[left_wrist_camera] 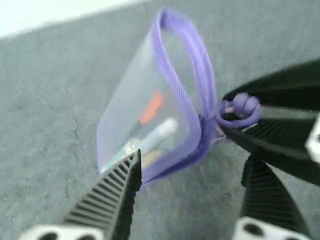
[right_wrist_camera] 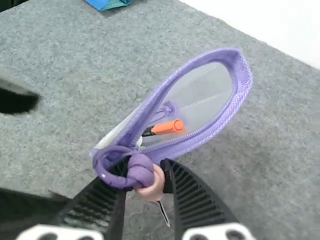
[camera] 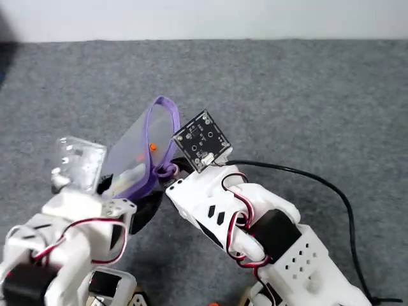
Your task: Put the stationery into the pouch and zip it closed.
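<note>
Holding the pouch up at a slant over the grey worktop, the right jaws are clamped on the zip cord — a knotted purple loop with a pale bead under it, fixed at the near end of the zip. The pouch is clear plastic with a purple zip band, and its mouth gapes in a long oval, unzipped along almost its whole length. Inside it lie an orange-capped pen and a white pen, both resting toward the lower end; other small pieces beneath them are too blurred to name.

The left jaws stand wide apart below the pouch. One tip meets the pouch's lower edge, while the other is well off to the side, under the cord. Whether the pouch's lower end touches the worktop cannot be told.

A black cable runs from the right arm across the worktop, and a blue thing lies at the far edge — only a corner of it shows.
</note>
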You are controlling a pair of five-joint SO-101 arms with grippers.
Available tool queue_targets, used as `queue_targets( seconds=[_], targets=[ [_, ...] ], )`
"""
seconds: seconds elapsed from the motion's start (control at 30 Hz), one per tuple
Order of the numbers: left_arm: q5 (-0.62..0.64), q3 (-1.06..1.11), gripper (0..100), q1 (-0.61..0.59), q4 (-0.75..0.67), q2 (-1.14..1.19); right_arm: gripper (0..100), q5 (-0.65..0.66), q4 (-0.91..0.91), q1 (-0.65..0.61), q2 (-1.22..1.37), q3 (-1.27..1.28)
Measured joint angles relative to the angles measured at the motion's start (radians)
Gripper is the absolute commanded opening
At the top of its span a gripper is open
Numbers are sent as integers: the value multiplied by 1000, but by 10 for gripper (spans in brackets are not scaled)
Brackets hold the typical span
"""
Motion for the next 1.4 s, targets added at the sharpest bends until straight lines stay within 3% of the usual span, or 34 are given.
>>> queue_targets(
  seconds=[0.4,0.97,1.03,1.4],
  targets=[
    [0,255,303,0,-226,6,7,130,0,6,0,0],
    [0,324,48,6,-342,2,7,132,104,26,0,-21],
    [0,324,9,6,-342,0,7,132,87,31,0,-21],
    [-109,324,11,8,-358,11,6,163,-190,203,86,-23]
  ],
)
